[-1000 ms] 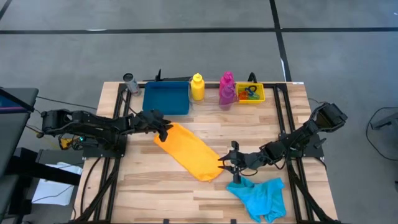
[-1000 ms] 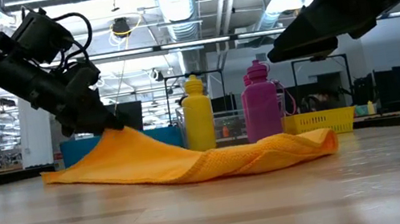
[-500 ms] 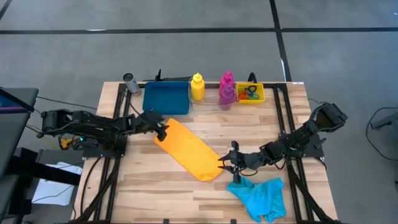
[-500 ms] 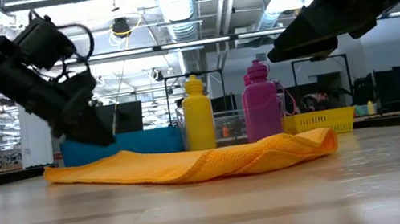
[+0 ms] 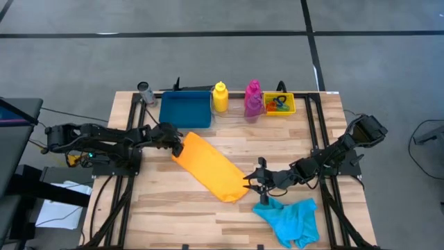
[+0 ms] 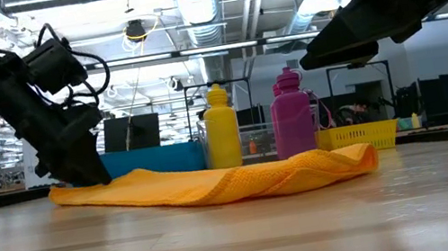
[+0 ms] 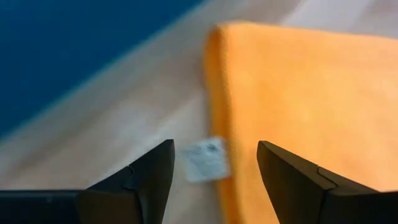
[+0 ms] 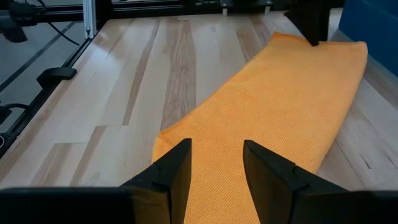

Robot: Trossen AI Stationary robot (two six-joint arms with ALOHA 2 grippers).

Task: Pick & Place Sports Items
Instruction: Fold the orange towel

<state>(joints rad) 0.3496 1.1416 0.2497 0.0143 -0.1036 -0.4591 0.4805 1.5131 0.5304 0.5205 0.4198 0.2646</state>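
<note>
The orange cloth (image 5: 211, 167) lies flat on the table, running from far left to near right. My left gripper (image 7: 214, 168) is open at the cloth's far-left end (image 5: 182, 144), with the cloth's white label (image 7: 205, 159) showing between its fingers. My right gripper (image 8: 216, 168) is open, low over the cloth's near-right end (image 5: 239, 189). The cyan cloth (image 5: 290, 219) lies bunched near the front right. The yellow bottle (image 5: 220, 97) and the magenta bottle (image 5: 252, 98) stand at the back. The coloured rings (image 5: 279, 104) lie in the yellow bin. I can make out the purple bottle.
A blue tray (image 5: 185, 110) stands at the back left of the bottles, and the small yellow bin (image 5: 291, 104) to their right. A grey cylinder (image 5: 144, 90) stands at the far left corner. Bare wood shows at the near left (image 5: 173, 215).
My left gripper has let the orange cloth's far-left end down and let go of it, then drawn back a little toward the table's left edge. That end, lifted a second ago, now lies flat; the rest of the cloth has stayed in place.
</note>
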